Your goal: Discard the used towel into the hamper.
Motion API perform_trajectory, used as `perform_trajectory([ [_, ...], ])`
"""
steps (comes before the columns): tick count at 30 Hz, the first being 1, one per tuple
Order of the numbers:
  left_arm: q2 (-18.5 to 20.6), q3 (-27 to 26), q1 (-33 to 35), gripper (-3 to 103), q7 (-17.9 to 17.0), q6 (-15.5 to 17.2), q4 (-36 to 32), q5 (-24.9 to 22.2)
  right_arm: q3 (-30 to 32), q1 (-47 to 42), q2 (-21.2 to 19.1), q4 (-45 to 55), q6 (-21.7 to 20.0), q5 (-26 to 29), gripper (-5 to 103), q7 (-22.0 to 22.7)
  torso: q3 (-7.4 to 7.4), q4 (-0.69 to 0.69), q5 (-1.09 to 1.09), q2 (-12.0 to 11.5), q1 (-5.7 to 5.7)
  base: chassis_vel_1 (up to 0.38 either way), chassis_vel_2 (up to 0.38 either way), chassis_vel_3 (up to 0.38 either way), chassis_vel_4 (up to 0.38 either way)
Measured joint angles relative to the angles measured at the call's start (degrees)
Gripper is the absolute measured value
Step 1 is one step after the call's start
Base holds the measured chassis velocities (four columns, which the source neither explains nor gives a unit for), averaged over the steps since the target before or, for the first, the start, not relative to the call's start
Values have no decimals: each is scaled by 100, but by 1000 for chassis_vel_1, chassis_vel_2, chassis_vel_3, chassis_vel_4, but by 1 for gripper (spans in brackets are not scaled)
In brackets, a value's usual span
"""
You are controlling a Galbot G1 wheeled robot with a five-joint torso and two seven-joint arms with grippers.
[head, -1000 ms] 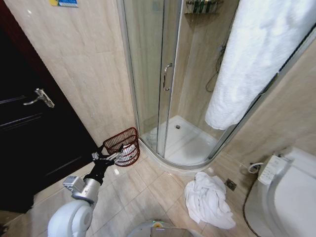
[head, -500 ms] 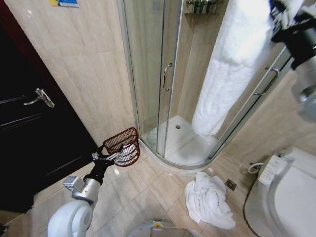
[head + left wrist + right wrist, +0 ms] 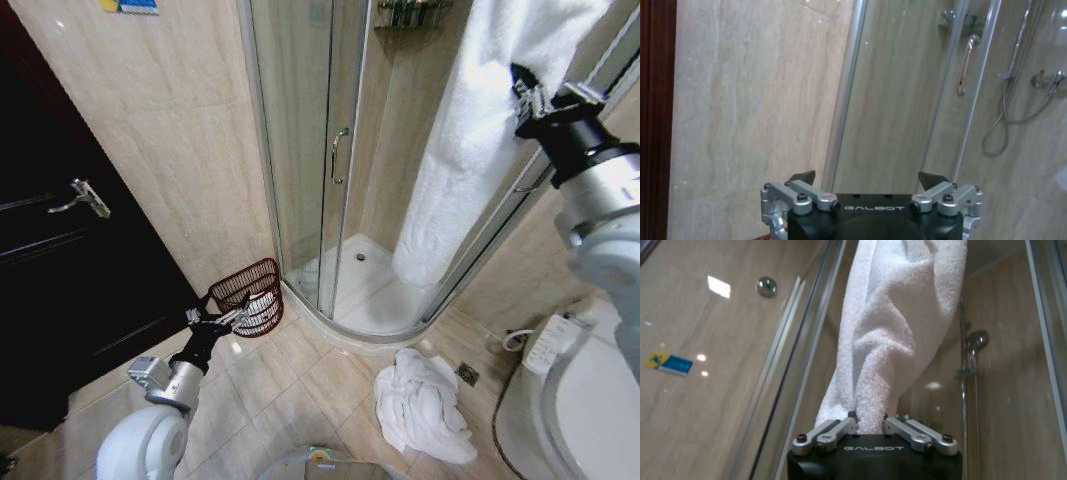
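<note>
So at this point the right end effector point(image 3: 527, 100) was up at about 2 o'clock in the head view, fingers pinched on the big white fluffy terry towel point(image 3: 470, 150) hanging over the shower enclosure's frame. In the right wrist view you could see the cloth point(image 3: 893, 340) bunched right between the fingers point(image 3: 833, 432), so that grip looked solid to me.

The towel's long axis ran pretty much straight up and down, draping from the top edge toward the shower tray.

The key bit: the small round dark red-brown wire hamper point(image 3: 250, 296) sat on the tiled floor at roughly 8 o'clock, tipped toward the camera, just beside the curved glass shower door point(image 3: 300, 140), with something white already inside. So from the towel grip it lay way down and across toward the robot's left, well apart. The left end effector point(image 3: 213, 322) was much nearer, hovering just beside the hamper's rim with its fingers point(image 3: 802, 178) spread and nothing in them.

There was also a crumpled white towel point(image 3: 420, 405) heaped on the floor at about 5 o'clock, near the white toilet point(image 3: 570, 400).

My guess is the right arm has a long swing down-left ahead.
</note>
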Motion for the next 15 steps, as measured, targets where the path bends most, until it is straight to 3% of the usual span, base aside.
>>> perform_trajectory([
  [6, 0, 0, 0, 100, 0, 0, 0, 0, 467, -1118, 431, 231, 191, -396, 7, -144, 0, 0, 3, 0, 0, 0, 0, 0, 0],
  [15, 0, 0, 0, 100, 0, 0, 0, 0, 894, -2076, 972, 616, 357, -843, 7, -288, 0, 2, -2, 0, 0, 0, 0, 0, 0],
])
